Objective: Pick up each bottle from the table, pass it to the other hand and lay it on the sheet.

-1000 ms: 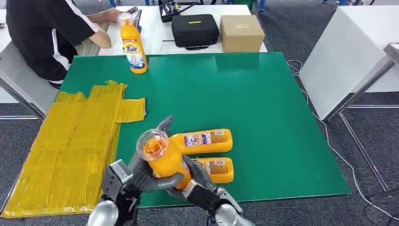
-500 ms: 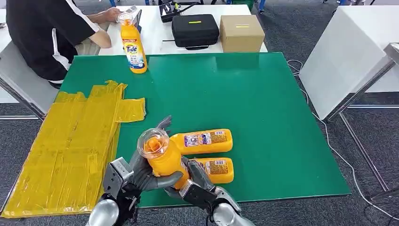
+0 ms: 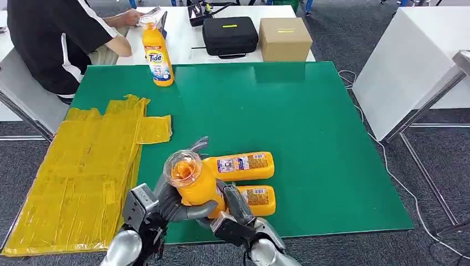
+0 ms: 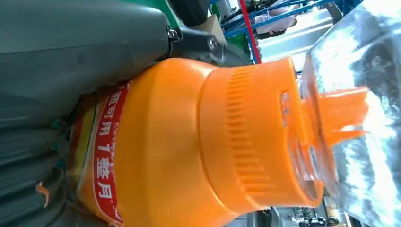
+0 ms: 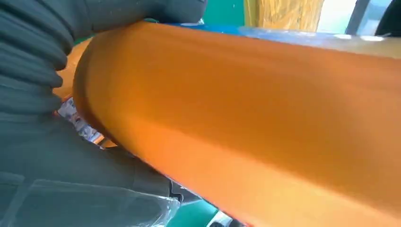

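Hands meet at the near edge of the green bench point(image 3: 310, 127): the left robot hand point(image 3: 166, 202) and the right robot hand point(image 3: 233, 208) both grip the held bottle point(image 3: 194, 185), raised with its clear cap toward the camera. Just to the right lie two bottles point(image 3: 244, 164) on their sides, the yellow sheet point(image 3: 83, 166) spreads to the left, and farthest off an upright bottle point(image 3: 156, 52) stands near a seated person point(image 3: 50, 39)

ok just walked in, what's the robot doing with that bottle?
Mid-handover. Both the left hand and the right hand grip one orange bottle above the near edge of the green table. Two more bottles lie flat just to the right of it, and another one stands at the far edge. The yellow sheet on the left has no bottle on it.
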